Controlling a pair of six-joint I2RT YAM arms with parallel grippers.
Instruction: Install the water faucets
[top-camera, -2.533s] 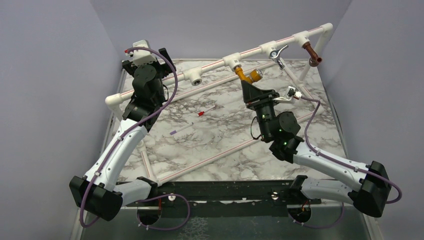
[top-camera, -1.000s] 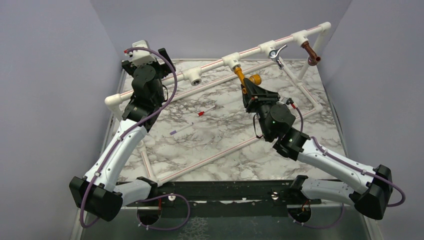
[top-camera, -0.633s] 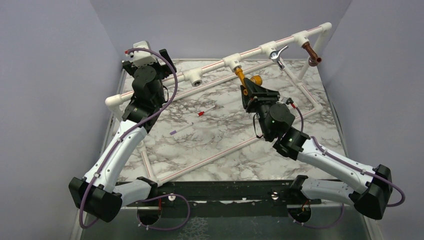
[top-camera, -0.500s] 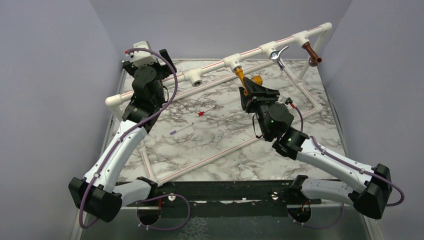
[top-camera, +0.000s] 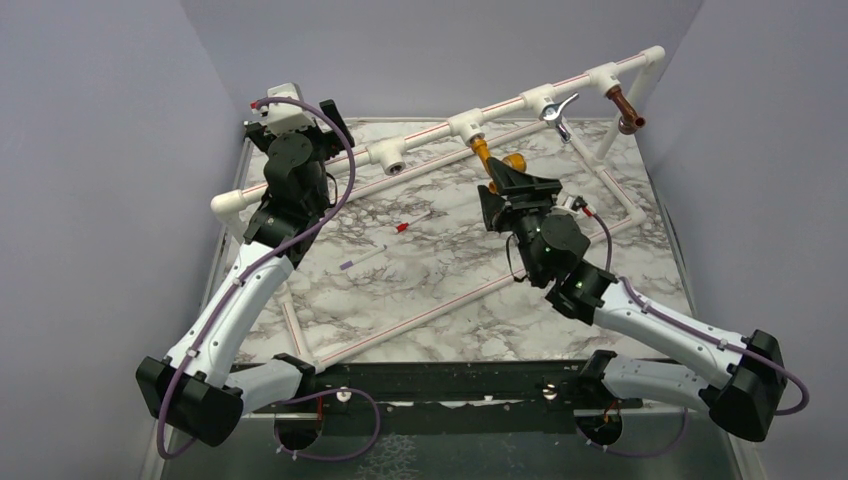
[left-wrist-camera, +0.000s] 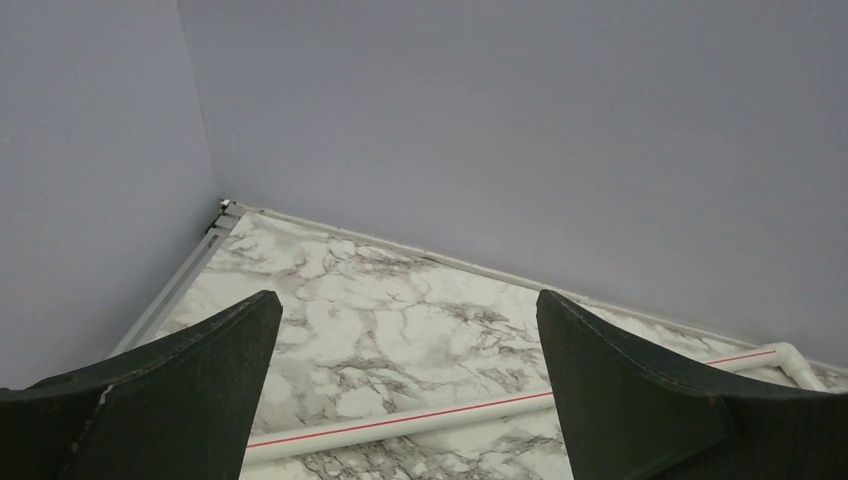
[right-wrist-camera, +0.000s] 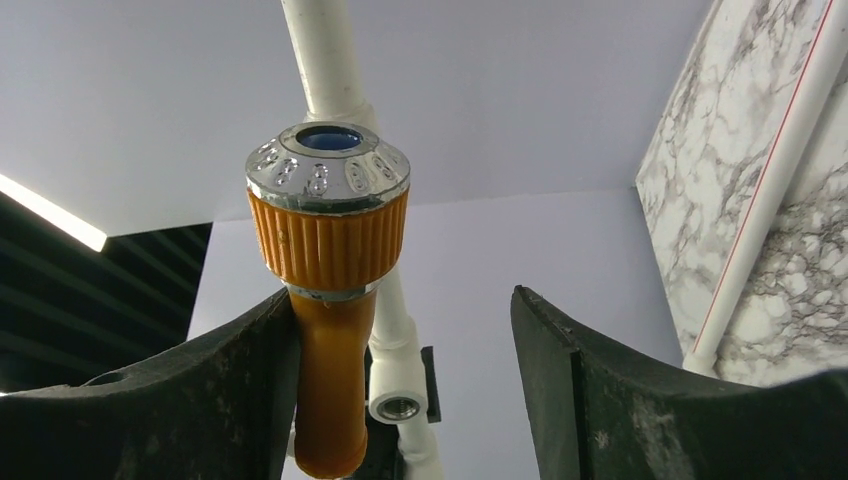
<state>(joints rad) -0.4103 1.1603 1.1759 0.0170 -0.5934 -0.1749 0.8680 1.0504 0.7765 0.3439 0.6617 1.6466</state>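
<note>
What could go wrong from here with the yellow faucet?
The yellow faucet sits off-centre, by one finger of the open right gripper, so closing may shove it sideways and strain its thread. The left gripper holds nothing, so twisting could shift the pipe frame.

Mustard-yellow faucet (right-wrist-camera: 326, 400): ribbed orange collar, silvery dimpled knob (right-wrist-camera: 328, 170), blue centre. Chrome faucet (top-camera: 556, 108). Copper-brown faucet (top-camera: 625, 108). White pipes (top-camera: 425, 137), thin red stripe. Table (top-camera: 450, 280): white marble, grey-brown veining. Stick (top-camera: 415, 221) white, red tip. Second stick (top-camera: 365, 257): tip looks purple, too small to confirm. Walls (top-camera: 420, 50) pale lilac-grey.
</note>
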